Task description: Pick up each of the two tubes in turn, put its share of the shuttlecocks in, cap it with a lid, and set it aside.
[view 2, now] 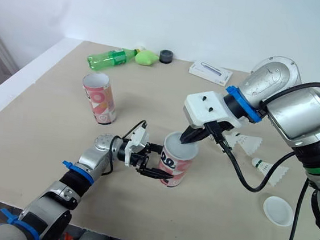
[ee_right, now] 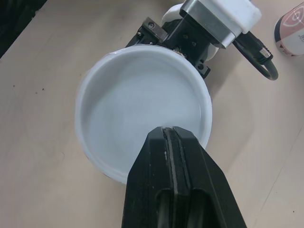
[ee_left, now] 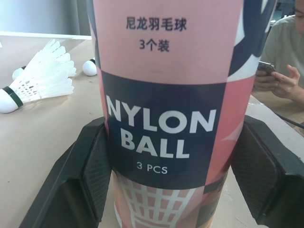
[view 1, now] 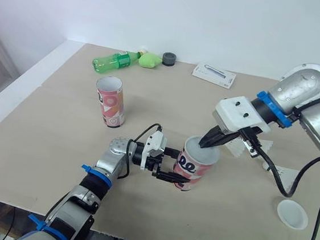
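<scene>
l gripper [view 1: 179,168] clamps tube [view 1: 196,168], r gripper [view 1: 205,142] touches lid [ee_right: 142,109].

On the tube [ee_left: 166,95] clamped in my left hand [view 1: 173,170], the left wrist view gives me the print straight on. Near the top, dark characters on the pink band read "尼龙羽毛球", with "3个装" on the line below. Lower down, on the dark blue panel, big white capitals spell "NYLON" over "BALL", and under them, smaller, "3 PCS". From my head views the second tube [view 1: 110,100] shows only pink and white shapes, with no words I can read. The marking on the white box [view 1: 213,74] at the back of the table is too small to read.
</scene>
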Tool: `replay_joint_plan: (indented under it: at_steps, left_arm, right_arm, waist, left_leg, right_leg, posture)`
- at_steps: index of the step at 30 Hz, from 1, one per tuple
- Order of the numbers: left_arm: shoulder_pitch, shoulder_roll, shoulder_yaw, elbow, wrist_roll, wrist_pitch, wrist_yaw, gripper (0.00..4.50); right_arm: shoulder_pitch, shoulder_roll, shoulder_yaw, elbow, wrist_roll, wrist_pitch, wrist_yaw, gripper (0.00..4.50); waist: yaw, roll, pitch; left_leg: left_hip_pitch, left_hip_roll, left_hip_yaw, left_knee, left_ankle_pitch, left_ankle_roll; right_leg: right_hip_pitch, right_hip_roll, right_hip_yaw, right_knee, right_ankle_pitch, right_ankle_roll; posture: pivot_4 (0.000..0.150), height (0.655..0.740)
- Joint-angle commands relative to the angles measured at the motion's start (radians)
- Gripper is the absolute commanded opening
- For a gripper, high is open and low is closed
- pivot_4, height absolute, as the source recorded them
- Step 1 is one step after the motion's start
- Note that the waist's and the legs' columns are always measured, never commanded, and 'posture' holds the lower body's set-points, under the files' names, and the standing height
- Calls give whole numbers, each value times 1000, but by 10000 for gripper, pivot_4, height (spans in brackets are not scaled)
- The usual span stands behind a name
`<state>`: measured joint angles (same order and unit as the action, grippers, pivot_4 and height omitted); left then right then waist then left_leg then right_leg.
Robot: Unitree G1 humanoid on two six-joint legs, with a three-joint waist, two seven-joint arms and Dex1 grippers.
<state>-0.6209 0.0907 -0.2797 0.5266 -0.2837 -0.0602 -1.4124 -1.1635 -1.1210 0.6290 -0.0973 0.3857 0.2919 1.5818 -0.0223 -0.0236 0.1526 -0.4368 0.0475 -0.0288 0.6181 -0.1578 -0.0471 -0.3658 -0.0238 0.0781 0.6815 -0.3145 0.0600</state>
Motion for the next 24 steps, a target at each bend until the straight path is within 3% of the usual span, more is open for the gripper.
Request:
replay_joint_plan:
  at_steps: [1, 15, 24]
  left_arm:
    - [32, 11, -50, 30, 48, 24, -13, 32284]
    - [29, 10, -52, 36, 48, 20, -12, 32284]
    - [21, 5, -48, 57, 53, -1, -16, 32284]
  right_arm:
    - [39, -12, 40, -15, -31, 15, 33, 1210]
    - [78, -9, 1, -52, -26, 46, 33, 1210]
    - [39, -49, -138, -89, 196, 221, 33, 1210]
  waist:
    - [0, 0, 0]
    - [0, 0, 0]
    - [1, 2, 1]
  left_leg:
    - [0, 0, 0, 0, 0, 0]
    - [0, 0, -1, 0, 0, 0]
    - [-3, -1, -1, -1, 0, 0]
  right_leg:
    - [0, 0, 0, 0, 0, 0]
    - [1, 0, -1, 0, 0, -1]
    - [1, 0, -1, 0, 1, -3]
  posture:
    - [1500, 7203]
    - [1500, 7203]
    - [1500, 7203]
